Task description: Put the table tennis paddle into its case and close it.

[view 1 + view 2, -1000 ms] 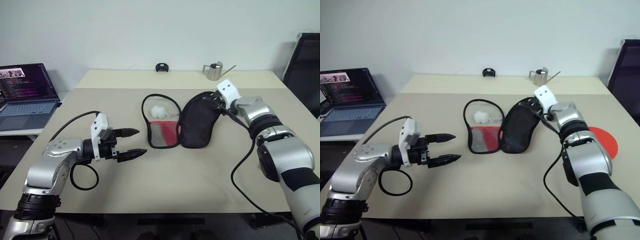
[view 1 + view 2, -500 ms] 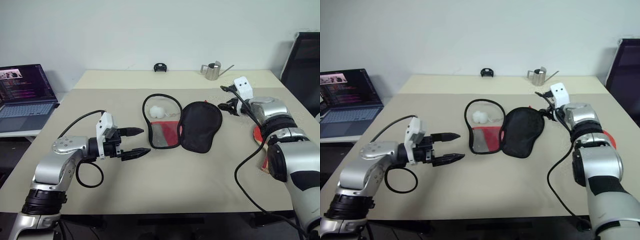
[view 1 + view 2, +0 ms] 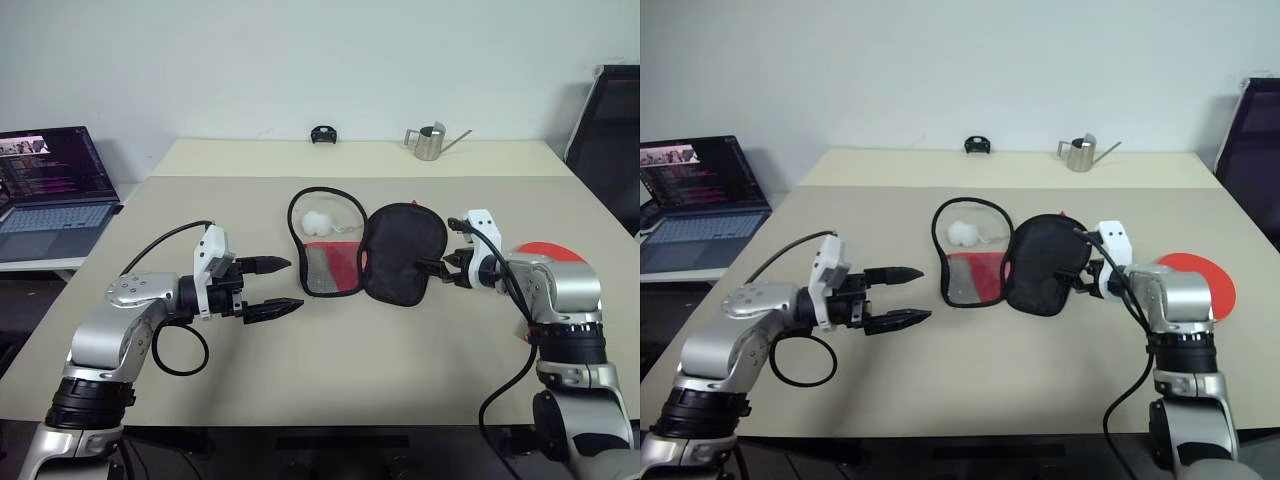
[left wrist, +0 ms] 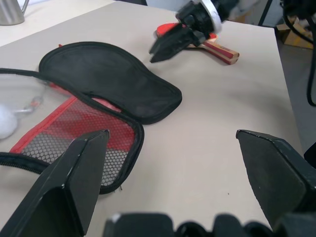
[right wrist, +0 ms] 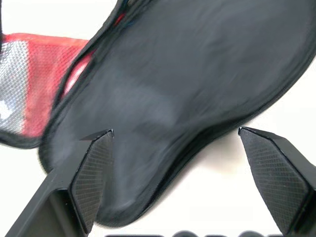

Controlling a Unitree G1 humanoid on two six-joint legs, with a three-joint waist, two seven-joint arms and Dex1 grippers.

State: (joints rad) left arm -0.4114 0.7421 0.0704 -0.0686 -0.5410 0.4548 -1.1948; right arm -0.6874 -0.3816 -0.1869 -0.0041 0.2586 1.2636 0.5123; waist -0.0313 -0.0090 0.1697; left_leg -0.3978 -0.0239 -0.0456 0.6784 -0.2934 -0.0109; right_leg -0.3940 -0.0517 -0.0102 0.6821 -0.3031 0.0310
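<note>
I saw the case (image 3: 365,252) lying unzipped mid-tabletop (image 3: 330,370), both pincers spread and empty: left pincer (image 3: 283,286), right pincer (image 3: 433,270) beside its black flap.

The two head views look forward and down from above the near edge of the surface (image 3: 330,390), taking in both arms and the far wall, and they share nearly the whole scene with a slight sideways offset. The left wrist view looks low across the surface past its own fingers, toward the case (image 4: 113,84) and the right end effector (image 4: 170,44). The right wrist view sits very close above the case's black half, which the head views also show.
</note>
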